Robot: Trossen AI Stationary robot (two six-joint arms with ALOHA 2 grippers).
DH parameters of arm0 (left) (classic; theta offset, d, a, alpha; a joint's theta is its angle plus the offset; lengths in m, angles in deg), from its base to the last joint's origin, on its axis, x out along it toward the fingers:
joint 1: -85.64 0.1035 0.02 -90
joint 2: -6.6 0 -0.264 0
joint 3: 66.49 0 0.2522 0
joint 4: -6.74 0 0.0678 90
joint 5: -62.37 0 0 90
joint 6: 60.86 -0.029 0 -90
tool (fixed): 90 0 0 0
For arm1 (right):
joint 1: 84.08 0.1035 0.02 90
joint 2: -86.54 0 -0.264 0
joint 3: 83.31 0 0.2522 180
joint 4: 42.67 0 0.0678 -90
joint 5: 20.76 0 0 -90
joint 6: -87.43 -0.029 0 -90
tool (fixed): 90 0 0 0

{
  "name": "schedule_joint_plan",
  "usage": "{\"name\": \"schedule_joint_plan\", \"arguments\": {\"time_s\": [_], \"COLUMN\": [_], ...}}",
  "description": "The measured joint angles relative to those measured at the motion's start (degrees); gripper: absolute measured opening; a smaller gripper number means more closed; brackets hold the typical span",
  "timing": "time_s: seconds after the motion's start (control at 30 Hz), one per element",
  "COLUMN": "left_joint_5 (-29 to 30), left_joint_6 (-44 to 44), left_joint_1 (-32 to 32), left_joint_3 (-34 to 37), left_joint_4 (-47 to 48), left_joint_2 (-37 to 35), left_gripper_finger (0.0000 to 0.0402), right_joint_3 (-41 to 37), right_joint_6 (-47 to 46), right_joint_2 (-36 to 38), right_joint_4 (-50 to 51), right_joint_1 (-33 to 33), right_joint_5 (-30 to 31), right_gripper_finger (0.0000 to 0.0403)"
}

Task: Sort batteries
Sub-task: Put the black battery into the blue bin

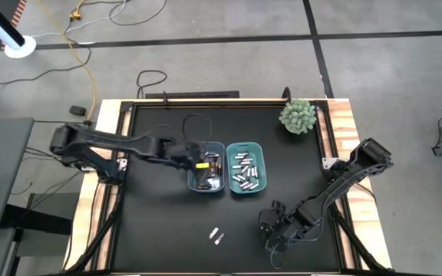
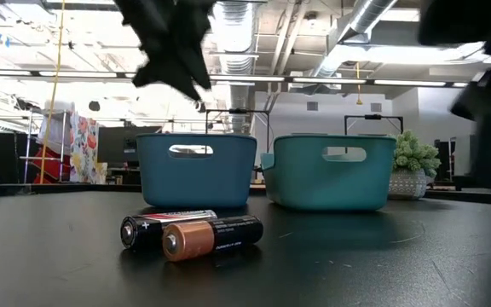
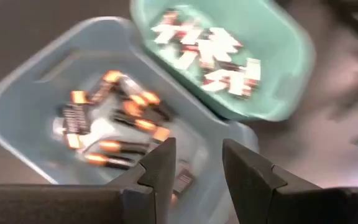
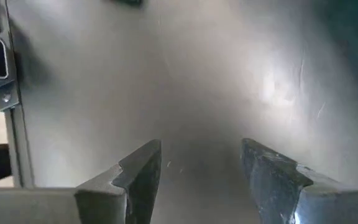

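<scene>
Two batteries (image 2: pixel 191 235) lie unsorted on the desk (image 2: pixel 382 264) before both bins. From above, the left gripper (image 1: pixel 203 162) hovers over the blue bin (image 1: pixel 193 186); the teal bin (image 1: pixel 261 188) holds more cells. Wrist views show both grippers' fingers apart, empty; the right gripper (image 4: pixel 199 167) waits over bare desk. Sorting looks nearly finished.

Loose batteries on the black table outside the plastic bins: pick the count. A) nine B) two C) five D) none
B: just two small cylindrical batteries lie side by side on the black table, in front of the blue bin and teal bin.
</scene>
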Motion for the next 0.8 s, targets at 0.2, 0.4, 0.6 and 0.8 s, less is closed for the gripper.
{"name": "schedule_joint_plan", "arguments": {"time_s": [0.2,0.4,0.6,0.8], "left_joint_5": [11.7,21.8,26.4,26.7], "left_joint_6": [3.3,13.9,29.1,46.6], "left_joint_1": [-12.3,-26.4,-36.7,-44.2], "left_joint_3": [0.0,0.0,0.0,0.0], "left_joint_4": [5.6,10.6,16.3,22.2], "left_joint_2": [-5.9,-4.8,-1.3,2.9], "left_gripper_finger": [0.0128,0.0128,0.0128,0.0128], "right_joint_3": [0.0,0.0,0.0,4.1], "right_joint_6": [15.8,32.5,46.6,52.7], "right_joint_2": [0.0,-0.3,-0.6,-6.4], "right_joint_4": [-6.3,-15.5,-20.5,-21.6], "right_joint_1": [-3.6,-7.3,-10.3,-12.2], "right_joint_5": [0.0,-0.1,-6.9,-13.3], "right_gripper_finger": [0.0239,0.0239,0.0239,0.0239]}}
